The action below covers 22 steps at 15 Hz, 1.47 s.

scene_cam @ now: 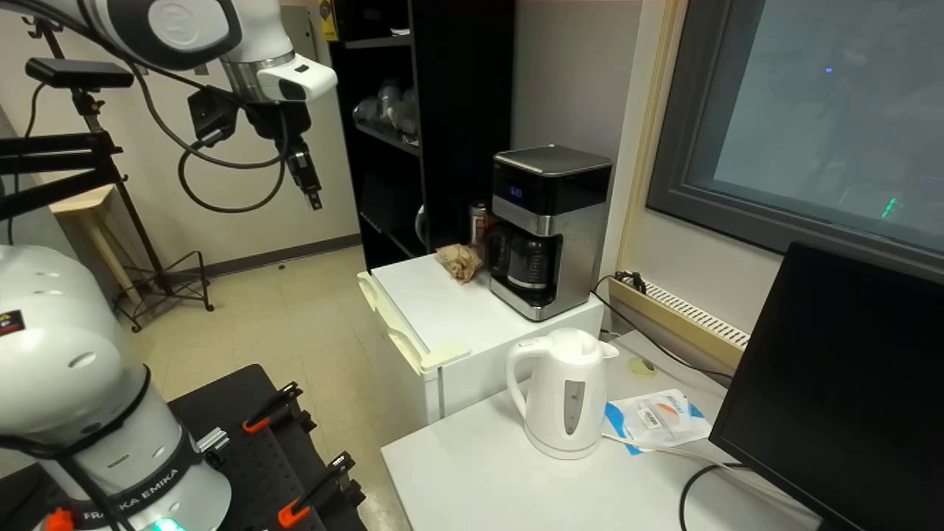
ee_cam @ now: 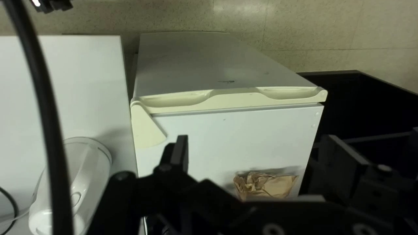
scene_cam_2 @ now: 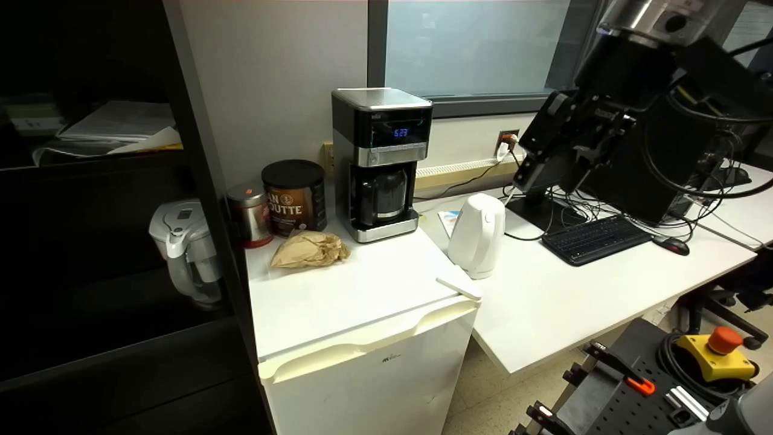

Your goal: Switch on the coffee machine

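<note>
Kinda cluttered office corner: going left to right in an exterior view, there's a black shelf unit (scene_cam_2: 209, 163) with a white-and-clear water pitcher (scene_cam_2: 187, 248) in it, then a white mini fridge (scene_cam_2: 362, 296). Up on the fridge you've got a metal canister (scene_cam_2: 250, 211), a brown coffee tin (scene_cam_2: 296, 202) just beside it, and a crumpled paper bag (scene_cam_2: 310, 249) lying in front of the tin. Next along, also on top of the fridge, is the coffee machine (scene_cam_2: 381, 160): upright, black and silver, dark carafe (scene_cam_2: 389, 196) sitting in its bay, blue digits lit on the display (scene_cam_2: 400, 132). Then comes the white bench (scene_cam_2: 531, 302), with a white electric kettle (scene_cam_2: 476, 238) standing upright near the fridge. Right of that is the tool (scene_cam_2: 548, 181), hanging in the air well apart from the coffee machine; the wrist view shows its two fingers (ee_cam: 180, 153) spread wide. Lower and further right, a black keyboard (scene_cam_2: 595, 238) lies on the bench with a mouse (scene_cam_2: 671, 244) just beside its end.
</note>
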### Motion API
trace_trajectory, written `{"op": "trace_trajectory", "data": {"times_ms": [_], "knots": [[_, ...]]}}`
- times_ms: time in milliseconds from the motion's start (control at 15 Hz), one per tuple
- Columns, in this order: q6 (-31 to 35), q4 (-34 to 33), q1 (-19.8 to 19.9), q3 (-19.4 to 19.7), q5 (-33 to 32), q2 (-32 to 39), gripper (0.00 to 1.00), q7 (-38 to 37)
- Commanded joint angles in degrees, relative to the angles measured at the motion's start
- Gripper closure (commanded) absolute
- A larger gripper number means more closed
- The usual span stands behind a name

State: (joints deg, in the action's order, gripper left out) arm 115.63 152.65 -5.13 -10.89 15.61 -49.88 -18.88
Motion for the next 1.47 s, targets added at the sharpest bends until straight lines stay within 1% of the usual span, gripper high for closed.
{"op": "trace_trajectory", "data": {"times_ms": [0, 67, 333, 467, 600, 667, 733, 867, 933, 1067, 1267, 1333, 1400], "knots": [[5.2, -2.3, 1.7, -1.6, -5.4, 6.3, 0.00, 3.1], [6.6, -3.0, 2.0, -2.1, -8.0, 8.3, 0.00, 4.3], [12.2, -4.5, 3.6, -4.5, -17.9, 13.8, 0.00, 4.1], [16.2, -4.9, 4.5, -5.9, -23.5, 16.1, 0.00, 3.7], [19.3, -5.9, 5.4, -6.8, -29.6, 18.4, 0.11, 4.1], [20.4, -6.4, 5.7, -6.9, -32.3, 19.5, 0.30, 4.6], [21.9, -6.9, 6.2, -7.1, -35.6, 20.5, 0.31, 5.1], [24.6, -8.0, 7.2, -6.8, -41.8, 22.5, 0.44, 6.4], [25.8, -8.5, 7.5, -6.5, -44.5, 23.4, 0.54, 7.3], [28.9, -9.4, 8.5, -5.9, -49.8, 25.2, 0.67, 8.6], [33.7, -10.8, 10.1, -4.9, -57.9, 27.9, 0.91, 9.2], [35.5, -11.2, 10.6, -4.5, -60.8, 28.8, 0.97, 8.5], [37.5, -11.6, 11.1, -4.2, -64.1, 29.8, 1.00, 7.6]]}}
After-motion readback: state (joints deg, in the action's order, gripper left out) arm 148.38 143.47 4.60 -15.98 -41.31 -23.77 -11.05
